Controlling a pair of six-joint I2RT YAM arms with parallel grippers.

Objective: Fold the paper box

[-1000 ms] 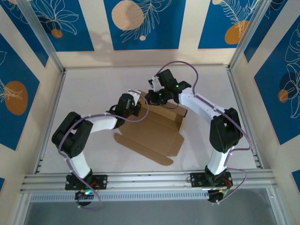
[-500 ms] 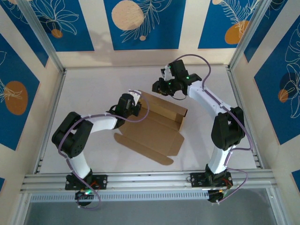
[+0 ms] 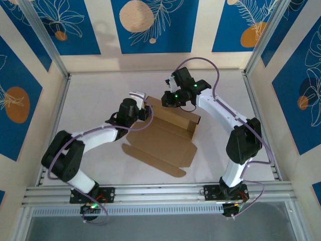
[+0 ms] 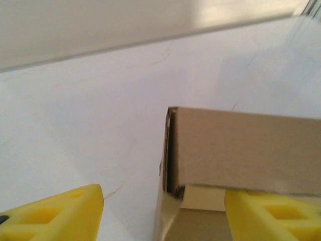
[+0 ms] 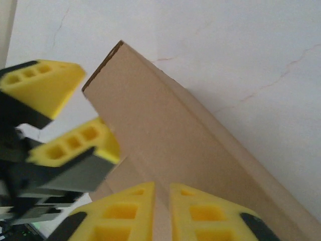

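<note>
The box point(image 3: 165, 143) lies about the middle of the table point(image 3: 100, 90), between the two arms and turned at a slant. It is plain brown cardboard with no print. Most of it is still flat: a broad creased panel spreads toward the near side, with a rounded tab at its near right end and a smaller one at its left corner. Along the far edge one long wall stands up, and a short piece rises at its right end, so that only that side has the look of a shallow tray.

The left gripper point(image 3: 144, 109) is at the far left corner of the box. In the left wrist view its yellow fingers point(image 4: 55, 213) are wide apart, one over bare table to the left, the other low beside the raised wall. The corner sits between them, showing a doubled, folded-over edge with a dark slit down the end.

The right gripper point(image 3: 166, 100) is at the left end of the same far wall, just beside the left one. In its wrist view its yellow fingers point(image 5: 210, 216) are almost together, with only a thin brown strip in the gap, but they are empty, hovering above the wall. The wall runs away from them as a smooth, creased strip.
</note>
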